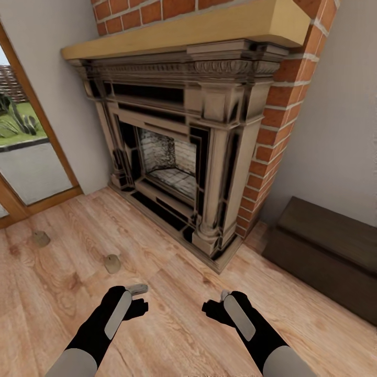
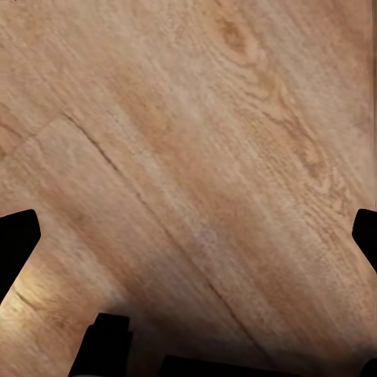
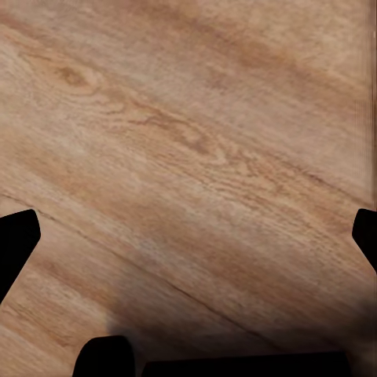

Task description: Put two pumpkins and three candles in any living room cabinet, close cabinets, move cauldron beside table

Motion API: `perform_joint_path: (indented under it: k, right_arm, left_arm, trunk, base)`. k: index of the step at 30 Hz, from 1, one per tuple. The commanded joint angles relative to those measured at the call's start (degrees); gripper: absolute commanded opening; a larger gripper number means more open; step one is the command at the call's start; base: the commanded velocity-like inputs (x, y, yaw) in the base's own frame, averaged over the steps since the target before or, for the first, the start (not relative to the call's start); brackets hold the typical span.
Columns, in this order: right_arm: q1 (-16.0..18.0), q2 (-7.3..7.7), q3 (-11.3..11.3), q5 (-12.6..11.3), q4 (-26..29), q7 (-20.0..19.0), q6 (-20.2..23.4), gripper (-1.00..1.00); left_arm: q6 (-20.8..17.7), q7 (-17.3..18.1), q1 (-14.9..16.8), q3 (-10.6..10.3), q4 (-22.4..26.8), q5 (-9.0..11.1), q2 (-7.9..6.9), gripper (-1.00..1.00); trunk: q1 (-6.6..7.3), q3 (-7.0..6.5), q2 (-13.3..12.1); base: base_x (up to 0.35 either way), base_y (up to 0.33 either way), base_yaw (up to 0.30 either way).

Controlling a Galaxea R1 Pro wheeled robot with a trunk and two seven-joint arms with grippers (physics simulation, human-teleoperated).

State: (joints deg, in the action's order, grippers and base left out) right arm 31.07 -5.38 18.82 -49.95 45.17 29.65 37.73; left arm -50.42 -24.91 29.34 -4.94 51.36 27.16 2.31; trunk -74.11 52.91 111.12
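Fireplace: the big stone surround with its brick chimney fills the middle of the head view, pale wood mantel on top, dark firebox open.
Floor: light wood planks run diagonally under both arms; both wrist views look straight down at bare boards.
Cabinet: the long low dark brown unit sits against the right wall beside the brick, its long axis running away along that wall; its near end is cut off by the picture edge, and no drawer lines can be made out.
Glass door: at the left edge, wood frame, garden beyond.
Left gripper: the left gripper hangs over the floor, fingertips at opposite edges of its wrist view, spread wide, holding nothing.
Right gripper: the right gripper is likewise spread, empty.
Candles: two stubby beige candles stand upright on the floor, left of the hearth, well apart; detail is too small to read.
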Motion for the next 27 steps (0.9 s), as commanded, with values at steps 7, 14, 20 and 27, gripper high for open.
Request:
perform_joint_path:
  k: [7,14,20,27]
  right_arm:
    - [0.05,0.07,0.16,-0.59,0.09,0.59,-0.02,1.00]
    - [0.05,0.10,0.14,-0.68,0.09,0.50,-0.14,1.00]
    - [0.05,0.11,0.16,-0.72,0.09,0.00,-0.19,1.00]
    - [0.05,0.09,0.16,-0.59,-0.03,-5.97,-0.12,1.00]
  left_arm:
    - [-0.11,-0.63,0.01,-0.08,0.05,0.62,-0.02,1.00]
    - [-0.11,-0.58,0.01,-0.07,0.02,0.62,-0.02,1.00]
    - [-0.11,-0.58,0.01,-0.13,0.01,0.62,-0.02,1.00]
    - [-0.04,-0.46,0.01,-0.13,-0.02,0.62,-0.02,1.00]
  trunk:
    - [0.01,0.53,0.02]
    - [0.01,0.85,0.02]
    - [0.01,0.99,0.02]
    - [0.01,1.01,0.02]
  base:
    - [0.000,0.000,-0.205]
    - [0.000,0.000,-0.240]
    - [0.000,0.000,-0.264]
    - [0.000,0.000,-0.269]
